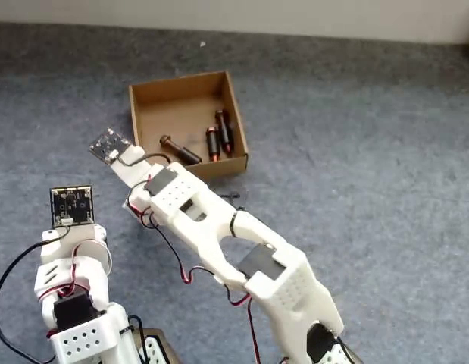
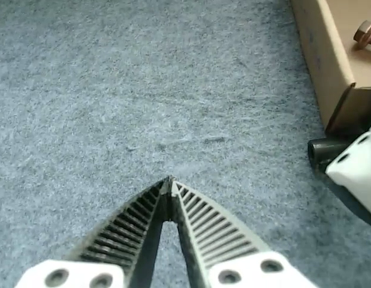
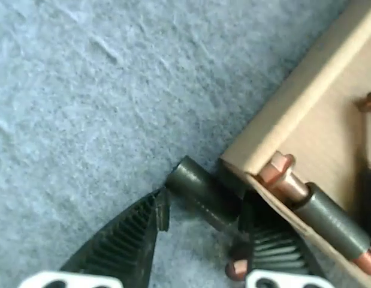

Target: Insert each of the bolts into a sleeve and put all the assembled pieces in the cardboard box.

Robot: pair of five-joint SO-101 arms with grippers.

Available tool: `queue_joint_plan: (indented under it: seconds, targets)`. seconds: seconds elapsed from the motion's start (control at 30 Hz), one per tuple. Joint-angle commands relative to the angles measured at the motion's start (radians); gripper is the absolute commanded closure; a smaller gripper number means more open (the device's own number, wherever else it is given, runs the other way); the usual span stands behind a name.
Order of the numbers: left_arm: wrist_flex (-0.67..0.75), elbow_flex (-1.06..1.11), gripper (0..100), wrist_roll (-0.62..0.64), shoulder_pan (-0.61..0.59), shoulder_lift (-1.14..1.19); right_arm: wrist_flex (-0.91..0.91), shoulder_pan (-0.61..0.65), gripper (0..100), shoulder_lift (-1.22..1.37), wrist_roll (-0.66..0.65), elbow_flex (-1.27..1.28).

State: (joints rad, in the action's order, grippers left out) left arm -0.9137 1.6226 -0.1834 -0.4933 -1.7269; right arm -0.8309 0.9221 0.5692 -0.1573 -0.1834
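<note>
**R jaws wide at a loose sleeve, L pinched shut**

Grey carpet (image 1: 370, 152) covers the table. The cardboard box (image 1: 143, 95) sits on the far side w/ three assembled pieces (image 1: 181, 150) lying inside. My right arm (image 1: 219, 227) stretches diagonally to the box's near corner. There my right gripper (image 3: 206, 210) is spread wide, one finger each side of a dark sleeve (image 3: 200, 189) that lies on the carpet just beside the box wall. Can't tell if either pad presses it. My left gripper (image 2: 168, 185) hovers over bare carpet near the box, tips together, nothing btwn them. A copper bolt end (image 3: 235, 268) shows just beside one right finger.
</note>
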Motion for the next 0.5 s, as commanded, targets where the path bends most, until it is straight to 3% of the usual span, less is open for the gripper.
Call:
queue_joint_plan:
  seconds: [0.0,0.17,0.37,0.47]
  targets:
    - [0.009,-0.018,98,-0.003,-0.008,-0.005,-0.061,0.021,81.7,0.058,-0.095,-0.156]
    - [0.009,-0.016,98,-0.003,-0.008,-0.005,-0.13,0.024,82.0,0.139,-0.115,-0.237]
    - [0.009,-0.016,98,-0.003,-0.008,-0.005,-0.14,0.019,99.8,0.142,-0.118,-0.265]
    - [0.009,-0.016,98,-0.003,-0.008,-0.005,-0.143,0.019,99.3,0.142,-0.118,-0.265]
